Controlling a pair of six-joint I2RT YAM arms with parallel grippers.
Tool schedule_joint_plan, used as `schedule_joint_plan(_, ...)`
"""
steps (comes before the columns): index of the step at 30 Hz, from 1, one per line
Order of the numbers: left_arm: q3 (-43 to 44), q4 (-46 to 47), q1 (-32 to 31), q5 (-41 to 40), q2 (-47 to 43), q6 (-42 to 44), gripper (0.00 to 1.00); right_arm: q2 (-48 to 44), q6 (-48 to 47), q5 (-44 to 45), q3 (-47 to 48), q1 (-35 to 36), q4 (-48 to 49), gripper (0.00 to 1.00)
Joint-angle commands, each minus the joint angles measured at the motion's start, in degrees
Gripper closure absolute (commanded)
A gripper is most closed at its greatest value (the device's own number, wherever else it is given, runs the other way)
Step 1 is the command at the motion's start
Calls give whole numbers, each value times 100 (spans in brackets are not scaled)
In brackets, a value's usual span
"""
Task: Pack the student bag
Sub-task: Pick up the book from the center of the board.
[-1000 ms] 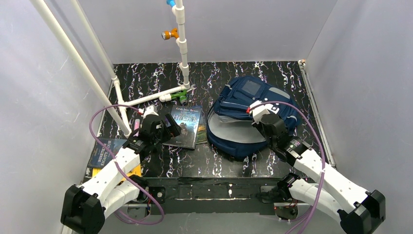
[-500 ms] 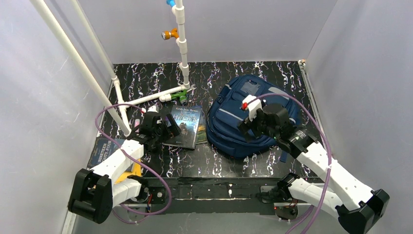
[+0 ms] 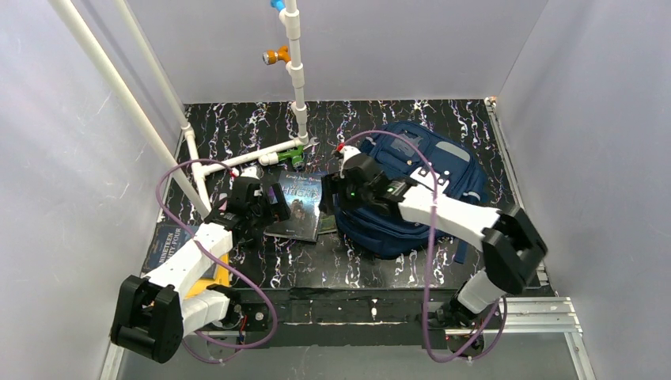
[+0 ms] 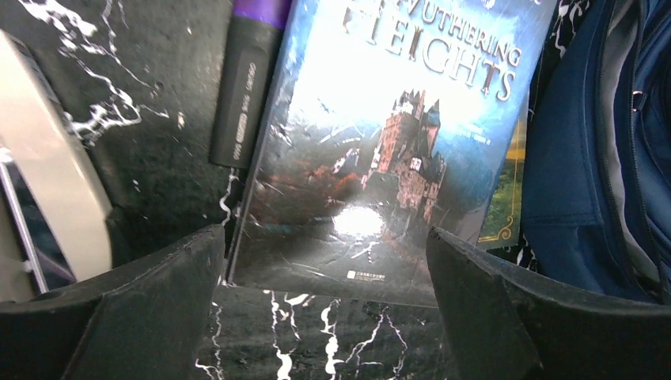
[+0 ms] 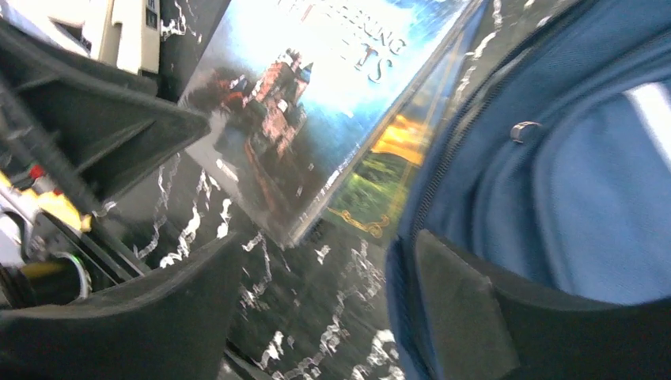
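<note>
The student bag, a navy backpack with grey patches, lies at the right of the table with its flap down. Just left of it lies a blue "Wuthering Heights" book on top of a green-covered book. My left gripper is open at the book's near left corner, nothing between its fingers. My right gripper reaches across the bag's left edge. It is open and empty, one finger against the bag's blue fabric, with the green book just ahead.
A dark marker with a purple cap lies along the book's left side. Another book and a yellow item sit at the near left edge. A white pipe frame with a green fitting stands at the back left.
The right gripper let go of the bag's flap, which dropped shut, and the arm swung left across the bag to its left edge. The left arm barely shifted.
</note>
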Motion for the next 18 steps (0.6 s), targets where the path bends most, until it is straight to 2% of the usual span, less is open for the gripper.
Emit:
schedule_joint_plan(1,337,-300,99,-437,-76,607,2,765,1374,-145,220,98,1193,26)
schedule_joint_plan(2,338,-285,130,-427,-38,680,2,981,1486,-142,305,102,1169,34)
schedule_joint_plan(3,332,-257,172,-335,29,706,2,1160,1600,-66,382,98,1127,36)
schedule_joint_plan(8,205,114,452,441,476,747,2,1837,1914,51,507,107,1425,39)
schedule_joint_plan(10,286,97,486,508,622,812,2,2010,1965,132,554,107,1391,41)
schedule_joint_plan(14,250,286,534,769,916,695,2,2184,2097,362,513,107,1281,52)
schedule_joint_plan(18,356,393,545,1381,1339,586,2,2247,2084,524,407,107,1084,57)
